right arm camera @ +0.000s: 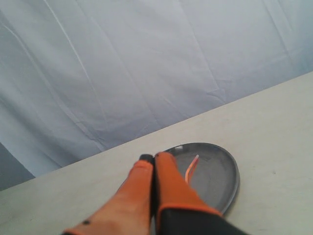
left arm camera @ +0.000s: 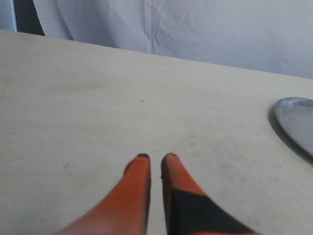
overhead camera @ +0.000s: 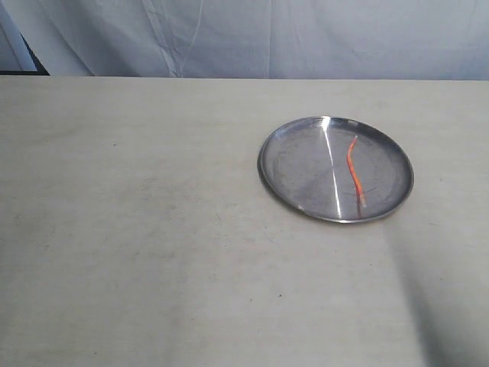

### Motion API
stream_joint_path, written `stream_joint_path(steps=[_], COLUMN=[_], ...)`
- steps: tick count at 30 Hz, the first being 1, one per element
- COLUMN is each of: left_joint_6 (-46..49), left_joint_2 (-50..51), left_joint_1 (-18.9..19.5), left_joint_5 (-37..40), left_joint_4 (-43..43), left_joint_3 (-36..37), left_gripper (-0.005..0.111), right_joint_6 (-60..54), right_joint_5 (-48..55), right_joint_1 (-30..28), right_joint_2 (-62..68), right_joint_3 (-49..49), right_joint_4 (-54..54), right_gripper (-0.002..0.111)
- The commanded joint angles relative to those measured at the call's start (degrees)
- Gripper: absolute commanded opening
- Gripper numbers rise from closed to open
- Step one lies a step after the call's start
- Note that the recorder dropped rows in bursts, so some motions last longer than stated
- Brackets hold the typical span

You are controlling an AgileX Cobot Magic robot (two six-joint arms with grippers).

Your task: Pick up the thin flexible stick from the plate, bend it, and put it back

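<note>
the thin flexible stick [overhead camera: 354,171] lies wavy on the plate [overhead camera: 283,180], just beyond the right gripper [right arm camera: 153,157], whose fingers are pressed together, empty; the left gripper [left arm camera: 156,156] hangs slightly parted over bare table [left arm camera: 98,107], holding nothing, the plate off to its side.

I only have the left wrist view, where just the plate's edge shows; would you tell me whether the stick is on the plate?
Observer: Yes, the thin flexible stick lies wavy inside the plate.
Operator: Thank you. Where is the right gripper?
Observer: The right gripper is above the table, pointed at the plate, jaws together.
Operator: Is it holding anything?
Observer: No, nothing shows between its fingers; the stick lies apart.
</note>
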Motion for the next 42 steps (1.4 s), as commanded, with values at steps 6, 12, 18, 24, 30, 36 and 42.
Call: stream_joint_path(steps=[6,12,18,24,30,36,42], left_joint_6=[0.12,0.12,0.12,0.12,0.12,0.12,0.12], left_joint_2=[-0.58,-0.58,-0.58,-0.58,-1.19,-2.2,-3.47], left_joint_1=[0.14,0.14,0.14,0.14,0.14,0.14,0.14], left_joint_5=[1.23,1.13,1.23,0.97,0.97,0.97,0.97], left_joint_4=[6.02,9.52,11.79,12.41,12.41,12.41,12.41], left_joint_3=[0.5,0.5,1.04,1.41,1.41,1.41,1.41], left_gripper=[0.0,0.0,0.0,0.0,0.0,0.0,0.0], right_joint_6=[-0.46,-0.46,-0.46,-0.46,-0.46,-0.46,-0.46], right_joint_5=[0.05,0.05,0.05,0.05,-0.17,-0.17,-0.17], right_joint_1=[-0.34,-0.34,-0.34,-0.34,-0.34,-0.34,-0.34], right_joint_2=[-0.37,-0.37,-0.37,-0.37,-0.37,-0.37,-0.37], right_joint_3=[0.12,0.12,0.12,0.12,0.12,0.12,0.12], right_joint_4=[-0.37,-0.37,-0.37,-0.37,-0.37,-0.37,-0.37], right_gripper=[0.0,0.0,0.0,0.0,0.0,0.0,0.0])
